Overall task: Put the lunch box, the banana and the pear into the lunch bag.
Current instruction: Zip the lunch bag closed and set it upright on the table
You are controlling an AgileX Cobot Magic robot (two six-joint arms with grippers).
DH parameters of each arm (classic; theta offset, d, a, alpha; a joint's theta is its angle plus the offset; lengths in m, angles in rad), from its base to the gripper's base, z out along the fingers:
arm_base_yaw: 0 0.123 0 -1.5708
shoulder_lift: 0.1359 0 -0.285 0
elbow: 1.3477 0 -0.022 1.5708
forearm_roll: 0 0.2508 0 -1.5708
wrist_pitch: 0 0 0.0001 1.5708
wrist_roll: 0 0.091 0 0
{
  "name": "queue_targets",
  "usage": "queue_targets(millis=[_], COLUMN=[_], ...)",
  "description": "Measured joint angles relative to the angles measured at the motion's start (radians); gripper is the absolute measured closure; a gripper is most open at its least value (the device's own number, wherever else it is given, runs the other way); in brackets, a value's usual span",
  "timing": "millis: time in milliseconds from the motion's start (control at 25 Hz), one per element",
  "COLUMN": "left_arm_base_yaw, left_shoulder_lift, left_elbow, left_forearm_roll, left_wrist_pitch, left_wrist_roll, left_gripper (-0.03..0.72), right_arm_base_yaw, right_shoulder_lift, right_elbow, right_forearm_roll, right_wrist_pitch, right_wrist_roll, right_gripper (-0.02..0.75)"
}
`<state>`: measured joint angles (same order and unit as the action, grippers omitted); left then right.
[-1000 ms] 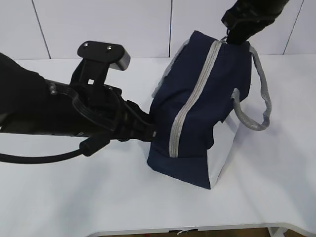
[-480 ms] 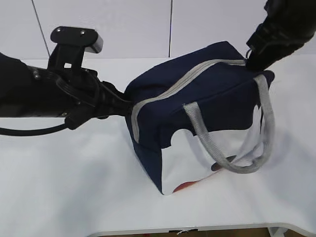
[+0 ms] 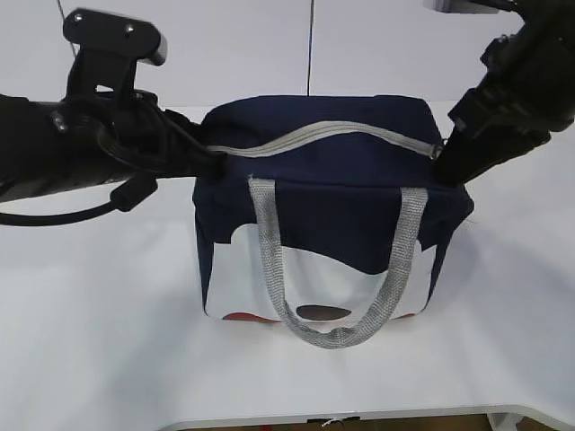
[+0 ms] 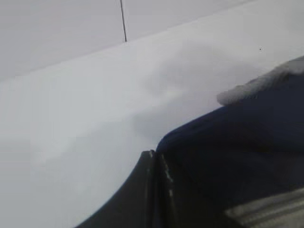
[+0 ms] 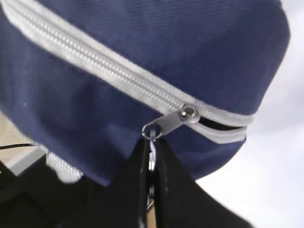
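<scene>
Exterior view: the lunch bag (image 3: 332,215) stands upright on the white bench (image 3: 108,341), near the bench's middle and set toward its back edge. The bag's white-and-red front panel (image 3: 296,287) faces the front edge of the bench. One grey webbing handle (image 3: 337,332) hangs down over that panel in a loop. The grey zipper (image 3: 314,135) runs across the top of the bag from its left end to its right end.

The left gripper (image 3: 214,160) meets the bag at its upper left corner, at the left end of the zipper. The right gripper (image 3: 446,166) meets the bag at its upper right corner, at the right end of the zipper.

Left wrist view: the jaws lie pressed together against navy fabric of the lunch bag (image 4: 237,156); whether fabric is caught between them cannot be told. The bare bench (image 4: 95,104) fills much of the rest of this view.

Right wrist view: the jaws of the right gripper (image 5: 151,156) are closed on the ring pull (image 5: 152,154), which hangs from the metal slider (image 5: 173,121). The slider sits close to the end of the zipper (image 5: 95,61). A short open gap shows between the zipper tapes beyond the slider.

The lunch box, the banana and the pear appear in none of the views.
</scene>
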<state>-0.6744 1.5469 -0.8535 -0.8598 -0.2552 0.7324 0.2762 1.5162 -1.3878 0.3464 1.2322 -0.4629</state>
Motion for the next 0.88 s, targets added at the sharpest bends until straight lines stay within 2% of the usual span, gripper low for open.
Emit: queue_targets(millis=[160,440,880], left_arm_base_yaw=[0.004,0.004,0.004], left_shoulder_lift=[0.001,0.001,0.001], left_elbow=[0.0,0.0,0.0], left_forearm_roll=[0.063,0.076,0.078], left_wrist_pitch=[-0.035,-0.037,-0.037], left_wrist_roll=[0.0,0.0,0.029], left_gripper=[0.715,0.715,0.715], right_arm_base_yaw=[0.0,0.0,0.0], right_shoulder_lift=[-0.002,-0.006,-0.007], right_elbow=[0.002,-0.017,-0.046], right_forearm_roll=[0.017,0.012,-0.025], right_wrist_pitch=[0.0,0.004,0.006], right_wrist_roll=[-0.002,0.067,0.436], right_gripper=[0.72,0.72,0.72])
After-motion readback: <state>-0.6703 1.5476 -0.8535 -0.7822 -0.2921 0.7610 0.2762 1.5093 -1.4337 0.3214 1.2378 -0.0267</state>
